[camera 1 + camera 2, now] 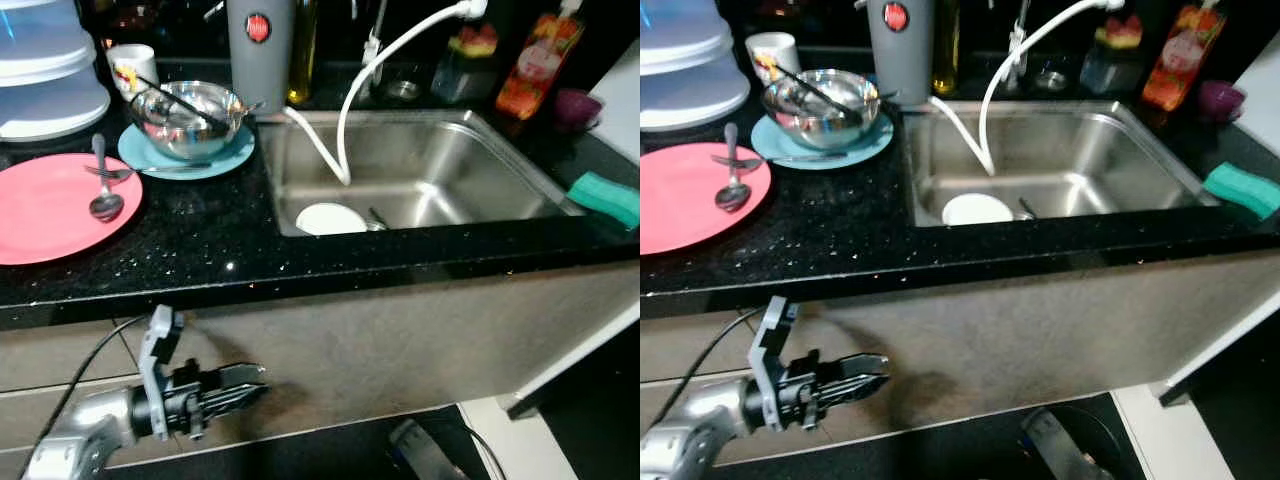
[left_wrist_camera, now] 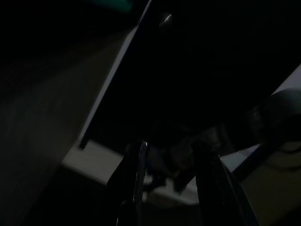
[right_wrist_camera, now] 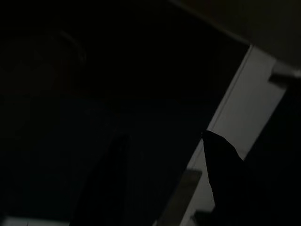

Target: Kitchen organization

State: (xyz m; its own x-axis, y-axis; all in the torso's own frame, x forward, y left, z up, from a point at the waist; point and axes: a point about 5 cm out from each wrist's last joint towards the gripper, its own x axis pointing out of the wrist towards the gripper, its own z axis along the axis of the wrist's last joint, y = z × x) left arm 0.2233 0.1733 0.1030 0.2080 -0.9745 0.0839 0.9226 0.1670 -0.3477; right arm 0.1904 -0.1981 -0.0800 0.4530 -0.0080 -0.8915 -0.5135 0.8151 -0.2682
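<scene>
Counter: black, speckled, bearing pink plate beside steel sink.
Left gripper: below counter, jaws nearly closed, empty.
Right jaws: apart, empty.

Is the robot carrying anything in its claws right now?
No. The left gripper hangs below the counter edge with nothing between its fingers. The right gripper, seen in its dark wrist view, is open and empty too.

No readable text anywhere, tbh. Closest thing: a round red badge on the grey canister just behind the sink, lettering too blurry. Colourful label on the orange bottle behind that sink, unreadable too.
</scene>
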